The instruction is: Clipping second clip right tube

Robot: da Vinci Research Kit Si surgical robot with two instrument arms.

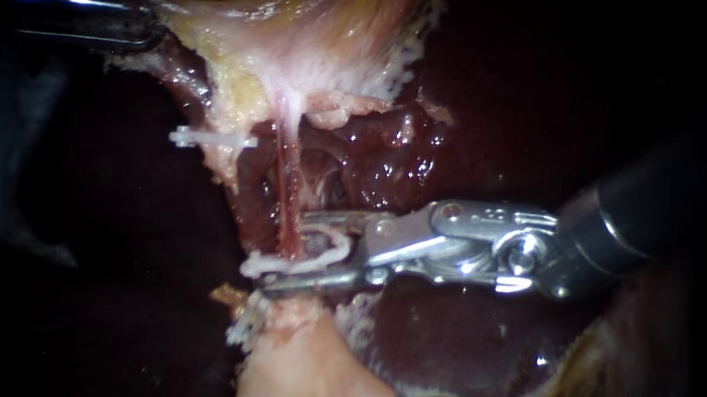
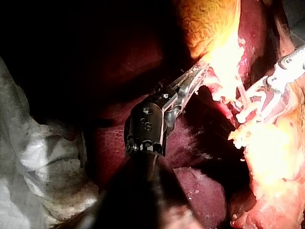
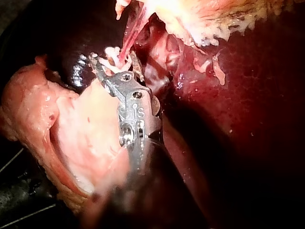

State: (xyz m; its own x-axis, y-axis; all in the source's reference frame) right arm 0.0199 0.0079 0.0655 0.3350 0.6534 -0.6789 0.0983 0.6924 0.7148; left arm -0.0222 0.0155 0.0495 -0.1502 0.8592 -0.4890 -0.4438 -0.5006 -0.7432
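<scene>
Right instrument (image 1: 284, 250), clip (image 1: 319, 257) around tube (image 1: 285, 176); left instrument (image 2: 198, 76) tip hidden by tissue (image 1: 298, 43).

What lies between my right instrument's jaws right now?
The right instrument holds a white clip there, touching both jaws, and the thin red tube passes through its gap. The endoscope view shows this; the right wrist view agrees.

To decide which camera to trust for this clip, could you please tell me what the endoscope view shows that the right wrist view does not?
Only the endoscope view shows the left instrument holding pale tissue, and a separate clip on tissue left of the tube. Only the right wrist view shows the pale lobe beside the shaft out to its rim. Both show the right instrument, its jaws open, the held clip between them around the thin red tube, with dark liver nearby.
</scene>
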